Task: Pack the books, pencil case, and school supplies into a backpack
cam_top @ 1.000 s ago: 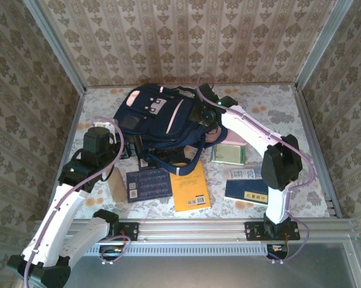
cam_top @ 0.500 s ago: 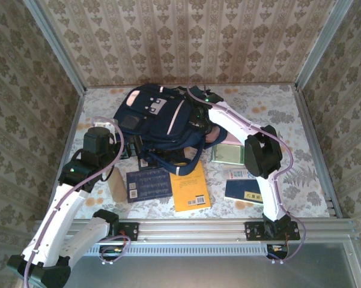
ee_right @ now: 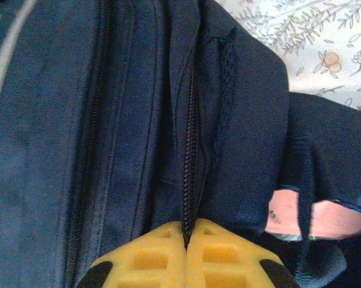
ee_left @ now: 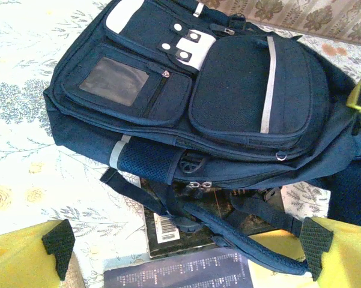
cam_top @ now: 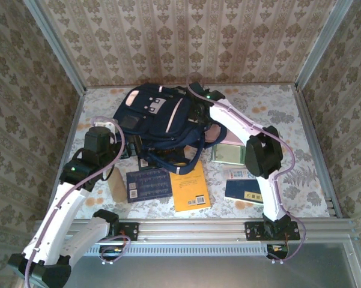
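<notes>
Toward the desk's [cam_top: 288,114] left edge, the left claw [ee_left: 186,243] hovers with its jaws spread wide and nothing between them, just off the left side of the backpack [cam_top: 159,117]. Close to the near edge, left of the middle, the dark blue book [cam_top: 148,184] with rows of text lies flat. The navy backpack lies on its back toward the far edge, left of centre, its front pockets and light buckle patch facing up and its straps trailing toward the near edge. A black book [ee_left: 180,222] sticks out from under its lower side, partly covered by the straps. Just right of the dark blue book lies the orange-yellow book [cam_top: 189,186], its far end beneath a strap.

On the backpack's right side, the right claw [ee_right: 186,231] is pinched shut on the backpack's zipper seam, the line of teeth running straight in between its yellow fingers [ee_right: 150,258]. The pale pink pencil case [ee_right: 312,219] lies beside it, partly under dark blue fabric. Right of centre sits the green-and-white pad [cam_top: 228,154], then the white-and-blue pack [cam_top: 237,174] nearer the front, and closest to the near edge the navy book [cam_top: 246,192] with its yellow label.
</notes>
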